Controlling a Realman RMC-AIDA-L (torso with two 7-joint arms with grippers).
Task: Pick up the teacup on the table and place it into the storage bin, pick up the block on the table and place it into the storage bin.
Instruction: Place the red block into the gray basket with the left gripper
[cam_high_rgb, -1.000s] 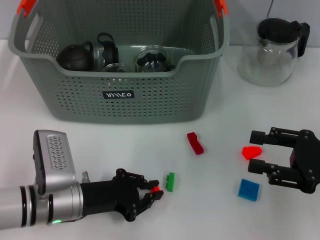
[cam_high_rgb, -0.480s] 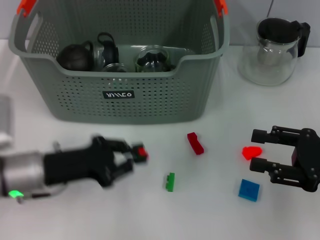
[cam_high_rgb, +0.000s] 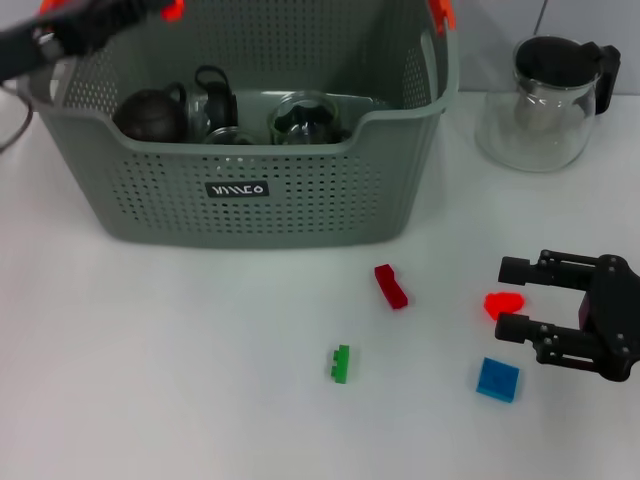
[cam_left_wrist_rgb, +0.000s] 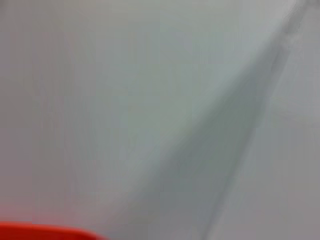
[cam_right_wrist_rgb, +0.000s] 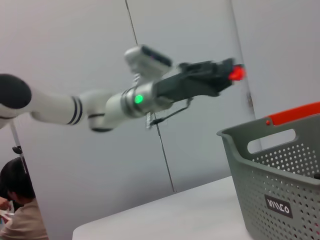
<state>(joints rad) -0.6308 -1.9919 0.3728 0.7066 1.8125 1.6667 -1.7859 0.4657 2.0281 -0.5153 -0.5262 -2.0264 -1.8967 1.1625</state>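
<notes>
Head view, left tool (cam_high_rgb: 160, 10): we see it blurred at the upper edge, above the storage bin's (cam_high_rgb: 240, 215) left rear corner, with a small red block (cam_high_rgb: 172, 10) pinched at its tip; most of the arm is cut off.
Head view, storage bin: stands at the back of the worktop (cam_high_rgb: 180, 380); inside we make out a dark teapot (cam_high_rgb: 150, 113) and glass pieces, half hidden behind the front wall. We cannot pick out a teacup.
Head view, right tool (cam_high_rgb: 512, 298): well above the worktop on the right, fingers spread, holding nothing; a bright red block (cam_high_rgb: 502, 303) lies on the worktop below, seen between them, and they do not touch it.
Head view, open room: a blue block (cam_high_rgb: 497, 379) sits just beside the lower finger; a dark red block (cam_high_rgb: 390, 286) and a green block (cam_high_rgb: 340, 363) lie in the middle, well apart from the bin. A glass jug (cam_high_rgb: 545, 100) stands at back right.
Left wrist view: only grey blur and a red-orange strip at the edge; we can name nothing there.
Right wrist view, left arm: stretched level, high above the bin rim, the tool closed on the red block.
</notes>
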